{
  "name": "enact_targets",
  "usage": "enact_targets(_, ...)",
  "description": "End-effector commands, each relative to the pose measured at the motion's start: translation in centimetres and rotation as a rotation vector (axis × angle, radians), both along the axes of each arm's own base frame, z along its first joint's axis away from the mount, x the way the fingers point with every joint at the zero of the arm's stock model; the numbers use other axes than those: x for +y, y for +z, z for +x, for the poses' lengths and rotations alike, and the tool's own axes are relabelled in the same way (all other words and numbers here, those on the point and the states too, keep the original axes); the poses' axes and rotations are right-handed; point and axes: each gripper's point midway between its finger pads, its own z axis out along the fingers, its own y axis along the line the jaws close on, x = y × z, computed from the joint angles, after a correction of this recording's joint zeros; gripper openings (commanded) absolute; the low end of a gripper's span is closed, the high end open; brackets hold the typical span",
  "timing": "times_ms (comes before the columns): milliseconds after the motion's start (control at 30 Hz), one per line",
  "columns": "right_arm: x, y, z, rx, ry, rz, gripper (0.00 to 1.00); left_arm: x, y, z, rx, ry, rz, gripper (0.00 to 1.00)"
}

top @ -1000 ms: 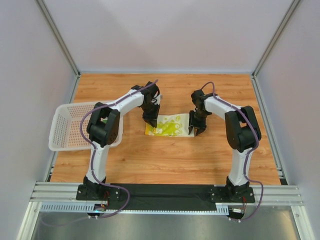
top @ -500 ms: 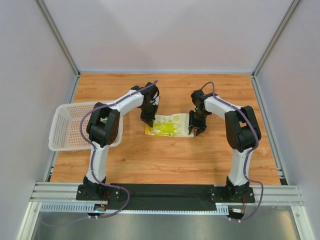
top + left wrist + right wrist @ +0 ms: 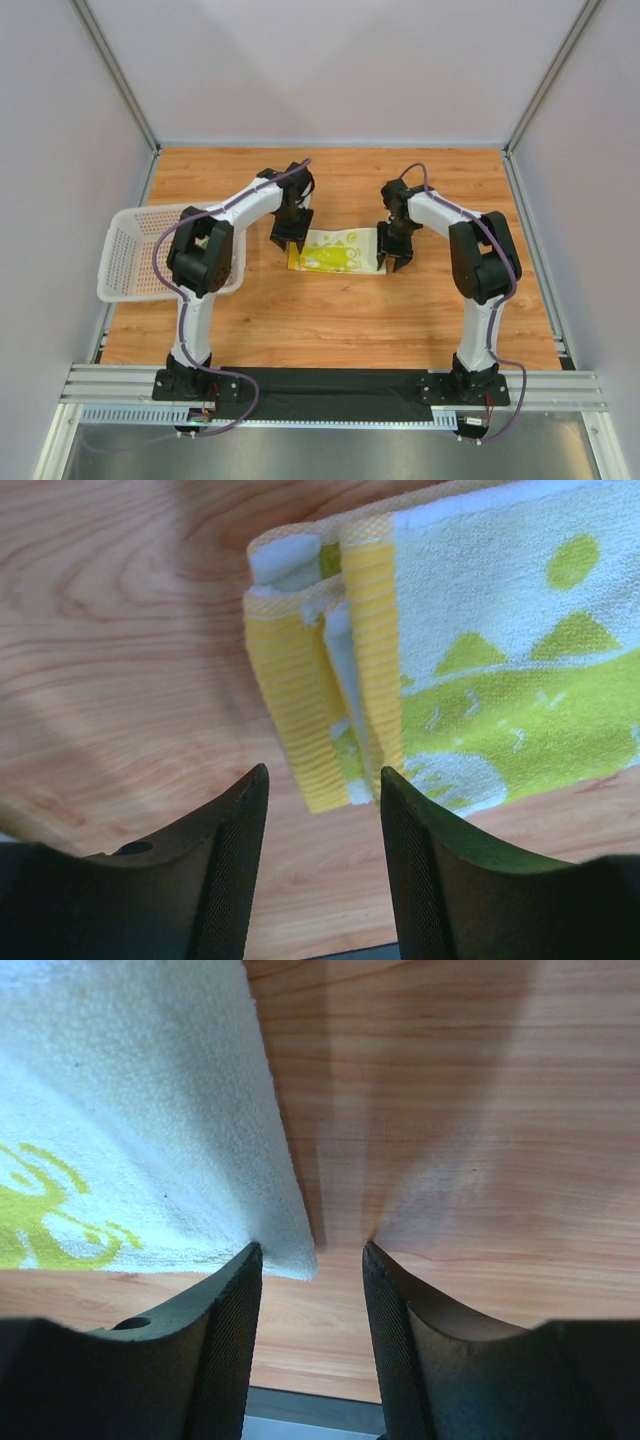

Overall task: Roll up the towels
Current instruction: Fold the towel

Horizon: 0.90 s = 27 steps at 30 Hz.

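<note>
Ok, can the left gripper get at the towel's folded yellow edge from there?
Probably yes. The left gripper hangs open just above the folded yellow edge of the lime-yellow towel, its fingers either side of that edge, and the edge shows between them.

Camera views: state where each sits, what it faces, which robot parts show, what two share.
Top external: above, behind the robot, looking down at the table; left arm, right arm show.
Left wrist: on the left arm, facing down at the folded lime-yellow towel; left gripper shows.
Right wrist: likewise, at its white corner; right gripper shows.
Shared: the towel.
</note>
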Motion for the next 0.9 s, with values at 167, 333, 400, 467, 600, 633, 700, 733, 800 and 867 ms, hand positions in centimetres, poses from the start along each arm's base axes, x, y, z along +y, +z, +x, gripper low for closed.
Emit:
enact_targets(167,0.6,6.0,1.7,-0.13,0.075,0.042,0.47,-0.1,9.3,0.9,-0.205,0.005,-0.033,0.46)
enact_targets(333,3.6,8.8,2.6,-0.191,0.09,0.223,0.14,-3.8,9.2,-1.0,-0.156,-0.048,-0.229,0.37)
enact_targets(400,5.1,9.0,3.1,-0.203,0.094,0.303,0.0,-6.0,9.2,-1.5,-0.126,-0.082,-0.353,0.34)
enact_targets(467,6.8,8.8,2.5,-0.164,0.113,0.409,0.0,-7.0,7.9,-1.9,-0.099,-0.095,-0.381,0.33)
enact_targets(600,8.4,7.5,2.5,-0.146,0.12,0.514,0.0,-8.1,5.8,-2.7,-0.037,-0.12,-0.401,0.29)
enact_targets(633,8.3,6.6,1.9,-0.118,0.117,0.517,0.0,-8.0,5.1,-2.9,-0.02,-0.11,-0.393,0.29)
enact_targets(700,8.2,5.0,1.8,-0.102,0.112,0.509,0.0,-7.9,3.8,-3.0,0.0,-0.096,-0.381,0.29)
enact_targets(733,8.0,4.2,1.6,-0.089,0.11,0.505,0.0,-7.7,3.1,-3.3,0.016,-0.087,-0.368,0.29)
enact_targets(800,7.5,2.3,1.1,-0.056,0.097,0.496,0.0,-7.4,1.9,-3.5,0.036,-0.076,-0.354,0.28)
enact_targets(867,6.5,0.1,0.3,-0.018,0.074,0.465,0.0,-6.6,0.6,-3.7,0.053,-0.065,-0.341,0.29)
